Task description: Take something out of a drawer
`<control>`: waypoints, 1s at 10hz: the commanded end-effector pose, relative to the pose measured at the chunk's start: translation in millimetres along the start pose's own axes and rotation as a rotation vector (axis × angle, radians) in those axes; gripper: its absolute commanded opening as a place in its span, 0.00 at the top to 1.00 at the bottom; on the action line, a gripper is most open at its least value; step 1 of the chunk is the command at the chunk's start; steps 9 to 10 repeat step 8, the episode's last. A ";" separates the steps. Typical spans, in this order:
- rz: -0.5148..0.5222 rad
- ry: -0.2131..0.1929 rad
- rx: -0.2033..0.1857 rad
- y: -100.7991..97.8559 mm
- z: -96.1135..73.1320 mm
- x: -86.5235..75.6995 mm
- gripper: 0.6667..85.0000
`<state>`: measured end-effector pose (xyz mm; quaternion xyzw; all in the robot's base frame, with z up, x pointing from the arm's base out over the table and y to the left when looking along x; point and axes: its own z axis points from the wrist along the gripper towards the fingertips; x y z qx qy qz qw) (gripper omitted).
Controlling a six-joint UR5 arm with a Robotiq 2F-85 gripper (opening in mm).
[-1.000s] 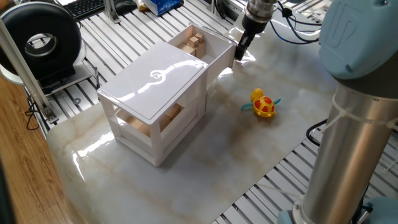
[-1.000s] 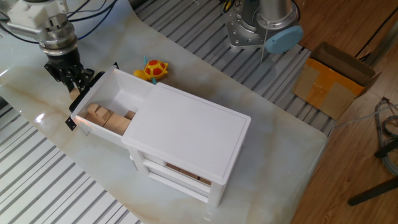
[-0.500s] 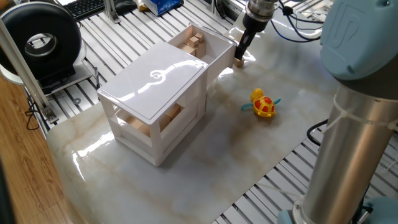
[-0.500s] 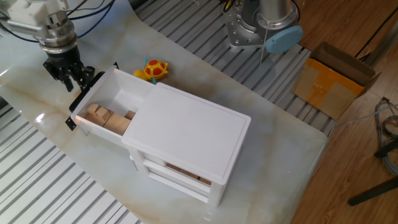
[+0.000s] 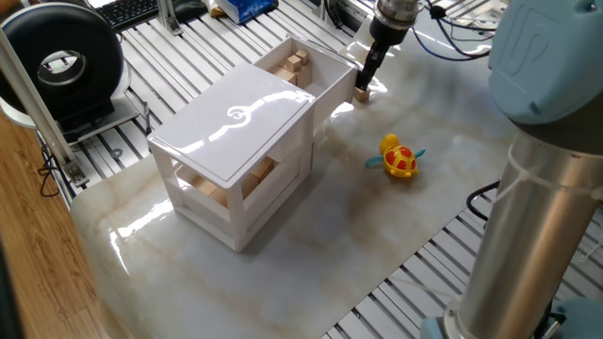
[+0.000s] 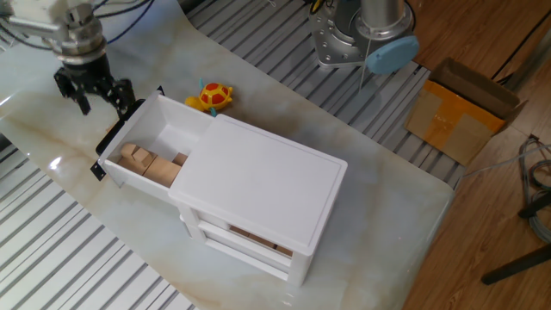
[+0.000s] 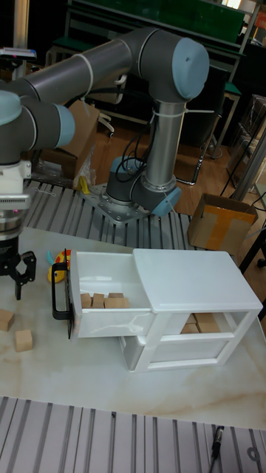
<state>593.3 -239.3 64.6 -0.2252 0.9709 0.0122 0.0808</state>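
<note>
The white drawer (image 7: 111,284) with its black bar handle (image 7: 59,297) stands pulled out of the cabinet (image 7: 199,284), and several light-wood cubes (image 7: 103,301) lie inside it. Two more wood cubes (image 7: 6,319) (image 7: 24,340) rest on the marble table outside the drawer front. One of them shows in one fixed view as a cube (image 5: 362,94) beside the drawer (image 5: 306,66). My gripper (image 7: 22,279) hangs open just above these cubes, with nothing between its fingers. It is also seen from the sides as the gripper (image 5: 364,79) (image 6: 96,96).
A yellow-and-red turtle toy (image 5: 399,157) lies on the table to the side of the drawer. The cabinet's lower tier (image 5: 221,193) holds more wood blocks. The robot's grey base column (image 5: 537,217) stands at the table's edge. A cardboard box (image 6: 461,108) sits on the floor.
The gripper held a cube low beside the drawer front, opened and left it on the table, then rose a little away from it.
</note>
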 end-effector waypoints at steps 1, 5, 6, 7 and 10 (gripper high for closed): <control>0.027 -0.005 -0.013 10.5 -27.3 6.9 0.47; 0.136 0.095 0.075 -12.3 -28.0 33.6 0.99; 0.148 0.114 0.080 -14.0 -26.3 37.7 0.99; 0.147 0.130 0.074 -14.5 -22.1 41.6 0.99; 0.136 0.129 0.064 -14.6 -17.6 43.9 0.99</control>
